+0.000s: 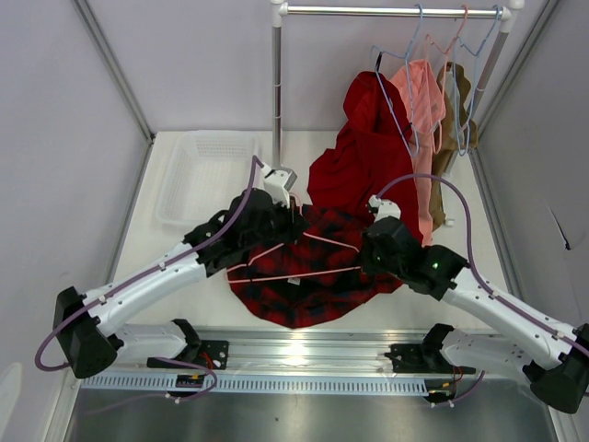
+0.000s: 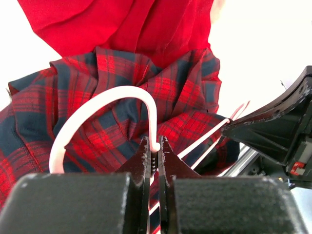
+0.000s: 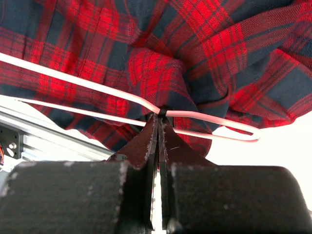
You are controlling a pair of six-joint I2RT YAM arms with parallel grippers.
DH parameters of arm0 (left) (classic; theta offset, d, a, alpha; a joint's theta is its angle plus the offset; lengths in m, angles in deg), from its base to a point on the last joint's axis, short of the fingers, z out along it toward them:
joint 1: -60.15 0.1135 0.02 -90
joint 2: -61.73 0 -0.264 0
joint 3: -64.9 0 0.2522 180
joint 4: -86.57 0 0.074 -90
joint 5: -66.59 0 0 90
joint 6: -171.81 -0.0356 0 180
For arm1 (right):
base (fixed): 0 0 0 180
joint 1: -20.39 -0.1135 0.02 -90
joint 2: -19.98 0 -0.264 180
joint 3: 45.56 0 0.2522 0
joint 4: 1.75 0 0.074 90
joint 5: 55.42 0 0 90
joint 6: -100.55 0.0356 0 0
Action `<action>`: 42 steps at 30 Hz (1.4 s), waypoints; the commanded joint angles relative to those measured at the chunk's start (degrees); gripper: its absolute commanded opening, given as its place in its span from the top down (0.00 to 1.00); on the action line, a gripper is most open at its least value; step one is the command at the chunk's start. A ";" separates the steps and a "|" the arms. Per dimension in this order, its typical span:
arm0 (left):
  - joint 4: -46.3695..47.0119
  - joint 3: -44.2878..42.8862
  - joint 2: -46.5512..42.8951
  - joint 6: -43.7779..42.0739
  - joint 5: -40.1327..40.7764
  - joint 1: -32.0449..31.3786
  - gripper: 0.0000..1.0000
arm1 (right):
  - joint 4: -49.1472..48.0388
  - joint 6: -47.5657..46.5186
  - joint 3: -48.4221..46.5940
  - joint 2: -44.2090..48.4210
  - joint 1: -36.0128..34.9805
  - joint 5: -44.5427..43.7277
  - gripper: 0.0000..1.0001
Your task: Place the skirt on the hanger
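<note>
A red and navy plaid cloth skirt (image 1: 294, 302) lies bunched on the white tabletop (image 1: 175, 267), at the middle of the near side between the two arms. A thin pink wire hanger (image 1: 304, 273) is held up above it, with its hook toward the far left.

The left pincer (image 1: 294, 207) is closed on the hanger. In the left wrist view its fingertips (image 2: 146, 151) clamp the wire just below the curved hook, with plaid folds bunched behind. The right pincer (image 1: 368, 241) is closed too. In the right wrist view it (image 3: 159, 119) pinches the hanger's upper wire near the right end, above the skirt.

At the far side a plain red garment (image 1: 363, 152) hangs from a metal rail (image 1: 386, 11) and touches the skirt's far edge. A salmon-pink garment (image 1: 421, 101) hangs to its right. A white plastic basket (image 1: 207, 175) sits at the far left.
</note>
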 commanded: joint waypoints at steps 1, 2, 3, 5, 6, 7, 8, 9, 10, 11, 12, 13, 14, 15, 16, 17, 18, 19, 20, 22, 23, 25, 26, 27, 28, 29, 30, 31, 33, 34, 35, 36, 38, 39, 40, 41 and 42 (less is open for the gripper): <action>-0.19 -6.22 -0.12 -2.09 1.41 0.26 1.00 | -0.09 -1.53 -2.55 0.83 -0.23 -0.44 1.00; -0.89 -8.58 -0.12 -2.87 1.50 0.26 1.00 | 0.26 -1.79 -2.81 1.01 -0.23 -0.70 1.00; -2.55 -9.38 0.06 -3.32 1.76 0.26 1.00 | 0.44 -2.32 -3.16 1.36 -0.23 -0.88 1.00; -4.23 -13.60 0.32 -4.72 1.85 0.26 1.00 | 1.41 -2.85 -4.39 1.54 -0.32 -1.41 1.00; -5.37 -14.57 0.50 -5.16 1.85 0.26 1.00 | 1.67 -3.28 -4.83 1.71 -0.32 -1.32 1.00; -5.82 -17.28 0.59 -5.51 1.59 0.26 1.00 | 2.02 -3.55 -5.79 1.80 -0.23 -1.32 1.00; -6.26 -18.35 0.67 -6.21 1.41 0.26 1.00 | 2.11 -3.81 -6.32 1.98 -0.23 -1.06 1.00; -7.13 -19.31 1.11 -6.48 1.15 0.26 1.00 | 2.03 -4.51 -6.76 2.06 -0.23 -0.62 0.96; -7.57 -21.41 1.38 -6.66 0.62 0.26 1.00 | 1.85 -4.87 -7.20 2.76 -0.23 -0.18 0.94; -7.93 -22.13 1.64 -7.27 0.10 0.26 1.00 | 1.59 -5.22 -8.17 3.20 -0.23 1.04 0.91; -8.19 -22.57 1.90 -7.54 -0.26 0.26 1.00 | 1.24 -5.83 -8.70 3.64 -0.32 1.92 0.87; -8.37 -23.71 2.43 -7.71 -0.87 0.26 1.00 | 0.54 -7.49 -9.14 4.60 -0.23 3.58 0.79; -8.54 -23.89 2.69 -8.32 -1.14 0.26 1.00 | 0.27 -8.46 -10.27 5.05 -0.32 4.21 0.75; -8.55 -23.98 2.78 -8.59 -1.40 0.26 1.00 | -0.17 -9.78 -10.72 5.49 -0.32 5.26 0.66; -8.46 -24.07 3.05 -8.68 -1.75 0.26 1.00 | -0.96 -12.49 -11.25 6.28 -0.32 7.97 0.62; -8.46 -24.24 3.14 -9.03 -1.84 0.26 1.00 | -1.40 -13.65 -11.86 6.55 -0.32 9.39 0.58; -8.37 -24.42 3.22 -9.21 -1.93 0.26 1.00 | -1.58 -14.44 -13.26 6.72 -0.32 10.62 0.52; -8.46 -24.68 3.14 -9.30 -2.02 0.26 1.00 | -2.27 -15.15 -13.88 6.90 -0.23 13.33 0.50; -8.55 -25.21 3.22 -9.73 -2.11 0.26 1.00 | -2.46 -16.46 -14.32 7.07 -0.23 14.40 0.48; -9.33 -26.96 3.57 -10.26 -2.19 0.43 1.00 | -3.86 -17.87 -15.73 7.42 -0.32 19.40 0.44; -10.03 -27.49 3.92 -10.79 -2.19 0.43 1.00 | -4.39 -19.10 -15.99 8.04 -0.23 20.20 0.43; -10.65 -29.07 4.28 -11.23 -2.19 0.52 1.00 | -5.70 -20.86 -17.57 8.65 -0.32 22.31 0.39; -11.18 -29.34 4.54 -11.58 -2.19 0.52 1.00 | -6.06 -21.56 -18.28 8.92 -0.32 22.49 0.38; -11.62 -29.69 4.98 -11.84 -3.93 0.61 1.00 | -6.76 -23.22 -18.80 9.36 -0.23 22.76 0.36; -11.97 -30.57 5.16 -12.28 -4.04 0.61 1.00 | -7.98 -24.28 -19.77 9.53 -0.32 22.76 0.35; -12.50 -30.75 5.33 -12.46 -4.30 0.61 1.00 | -8.60 -25.34 -20.30 9.71 -0.23 22.50 0.35; -12.85 -30.84 5.59 -12.64 -4.30 0.52 1.00 | -9.13 -26.91 -20.74 9.36 -0.23 22.32 0.33; -13.11 -31.45 5.68 -12.90 -4.22 0.52 1.00 | -9.40 -27.63 -22.48 8.93 -0.23 23.45 0.33; -14.17 -31.63 6.03 -13.16 -3.78 0.61 1.00 | -9.40 -28.33 -24.08 7.96 -0.23 25.47 0.33; -14.43 -32.15 6.12 -13.34 -3.60 0.52 1.00 | -9.23 -28.16 -24.69 6.91 -0.32 27.49 0.33; -15.13 -32.24 6.21 -13.51 -3.25 0.52 1.00 | -8.79 -27.99 -25.48 6.29 -0.32 28.20 0.33; -15.57 -32.50 6.30 -13.60 -2.90 0.61 1.00 | -8.18 -27.81 -25.75 5.76 -0.23 28.73 0.33; -16.10 -33.03 6.13 -13.87 -1.16 0.61 1.00 | -5.90 -26.76 -25.84 4.62 -0.23 27.51 0.34; -16.28 -33.12 6.21 -13.87 -1.05 0.61 1.00 | -5.10 -26.58 -25.58 4.53 -0.23 26.90 0.33; -16.63 -33.91 6.39 -14.13 -0.44 0.61 1.00 | -3.96 -26.58 -25.23 4.87 -0.32 26.11 0.33; -17.59 -34.26 6.65 -14.22 -0.09 0.61 1.00 | -3.17 -26.49 -25.14 4.96 -0.23 25.58 0.33; -18.03 -34.96 6.83 -14.39 0.26 0.61 1.00 | -0.81 -26.58 -25.40 5.05 -0.32 24.53 0.32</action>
